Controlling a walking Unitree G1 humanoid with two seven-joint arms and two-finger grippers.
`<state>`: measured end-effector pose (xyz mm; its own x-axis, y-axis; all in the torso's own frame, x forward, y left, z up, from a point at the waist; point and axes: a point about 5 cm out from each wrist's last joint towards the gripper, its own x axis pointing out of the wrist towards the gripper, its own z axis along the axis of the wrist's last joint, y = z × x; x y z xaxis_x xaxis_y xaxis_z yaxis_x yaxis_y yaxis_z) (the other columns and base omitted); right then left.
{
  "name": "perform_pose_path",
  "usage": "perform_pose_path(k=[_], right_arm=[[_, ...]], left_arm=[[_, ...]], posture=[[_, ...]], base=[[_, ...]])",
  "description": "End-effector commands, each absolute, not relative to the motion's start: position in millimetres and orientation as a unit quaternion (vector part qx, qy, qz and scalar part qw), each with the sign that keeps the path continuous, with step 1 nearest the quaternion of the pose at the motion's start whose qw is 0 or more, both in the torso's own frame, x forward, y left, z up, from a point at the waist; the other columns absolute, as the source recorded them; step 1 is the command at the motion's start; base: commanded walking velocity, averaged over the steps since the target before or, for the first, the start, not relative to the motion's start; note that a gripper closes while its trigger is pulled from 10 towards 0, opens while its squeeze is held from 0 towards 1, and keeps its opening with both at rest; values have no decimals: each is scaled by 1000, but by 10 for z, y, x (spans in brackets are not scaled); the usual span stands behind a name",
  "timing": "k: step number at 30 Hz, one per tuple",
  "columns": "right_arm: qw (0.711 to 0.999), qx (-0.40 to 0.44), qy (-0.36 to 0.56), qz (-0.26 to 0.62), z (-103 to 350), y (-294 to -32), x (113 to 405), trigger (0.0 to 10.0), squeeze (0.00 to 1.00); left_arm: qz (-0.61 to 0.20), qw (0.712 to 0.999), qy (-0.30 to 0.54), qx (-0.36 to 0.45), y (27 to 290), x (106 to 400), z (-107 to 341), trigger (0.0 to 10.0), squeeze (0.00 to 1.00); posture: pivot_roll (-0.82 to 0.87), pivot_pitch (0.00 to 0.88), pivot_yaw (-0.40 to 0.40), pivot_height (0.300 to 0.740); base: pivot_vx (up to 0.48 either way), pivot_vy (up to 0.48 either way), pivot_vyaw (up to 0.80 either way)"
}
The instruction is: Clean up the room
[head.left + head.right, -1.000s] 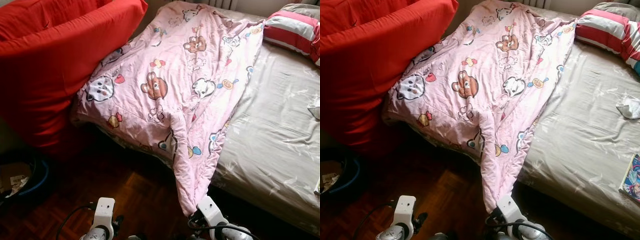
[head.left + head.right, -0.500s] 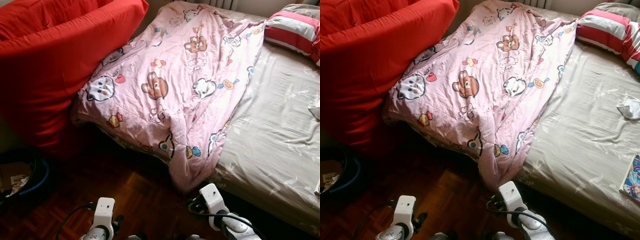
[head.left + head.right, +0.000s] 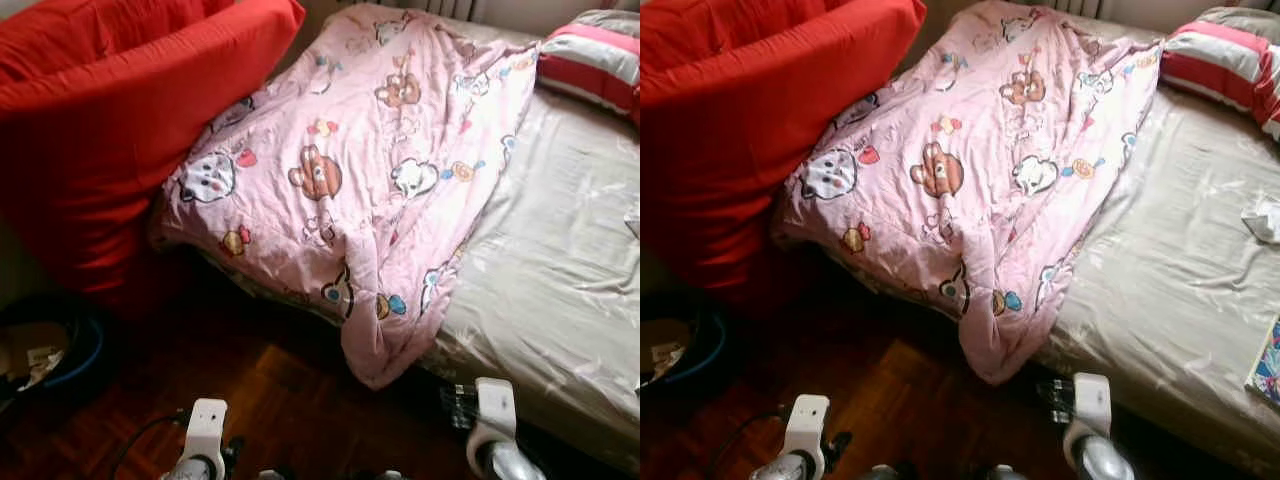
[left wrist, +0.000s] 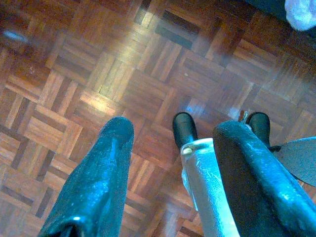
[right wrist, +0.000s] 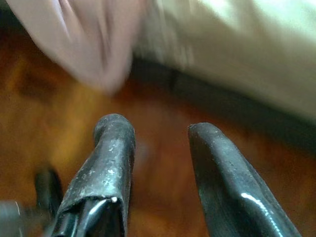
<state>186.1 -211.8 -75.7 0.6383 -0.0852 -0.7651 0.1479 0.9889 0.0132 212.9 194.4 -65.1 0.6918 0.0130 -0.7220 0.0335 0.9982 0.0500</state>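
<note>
The pink quilted cotton blanket printed with cartoon bears (image 3: 370,170) lies rumpled across the bed with the beige sheet (image 3: 560,260), one corner drooping over the bed's edge toward the parquet floor (image 4: 98,74). It looks soft, light and floppy, so I'd pinch that hanging corner. My right hand (image 5: 155,133), just beside that corner, is parted and empty; my left hand (image 4: 173,133) hangs open over the floor.
</note>
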Motion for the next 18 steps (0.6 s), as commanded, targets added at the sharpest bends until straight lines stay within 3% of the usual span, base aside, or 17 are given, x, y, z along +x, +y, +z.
perform_pose_path(k=[1, 6, 18], right_arm=[[890, 34, 450, -70, -843, -2103, 1710, 10000, 0], [870, 66, 474, -119, -958, -2092, 1450, 10000, 0], [886, 83, 443, -112, -915, -2032, 1563, 10000, 0]], left_arm=[[5, 903, 428, 28, 2001, 1956, -749, 10000, 0], [14, 894, 448, 21, 2017, 1877, -793, 10000, 0], [35, 890, 455, 2, 2048, 1870, -797, 10000, 0]], posture=[[-82, 183, 40, 740], [-83, 184, 40, 740], [-87, 182, 41, 740]], base=[[0, 0, 0], [0, 0, 0], [0, 0, 0]])
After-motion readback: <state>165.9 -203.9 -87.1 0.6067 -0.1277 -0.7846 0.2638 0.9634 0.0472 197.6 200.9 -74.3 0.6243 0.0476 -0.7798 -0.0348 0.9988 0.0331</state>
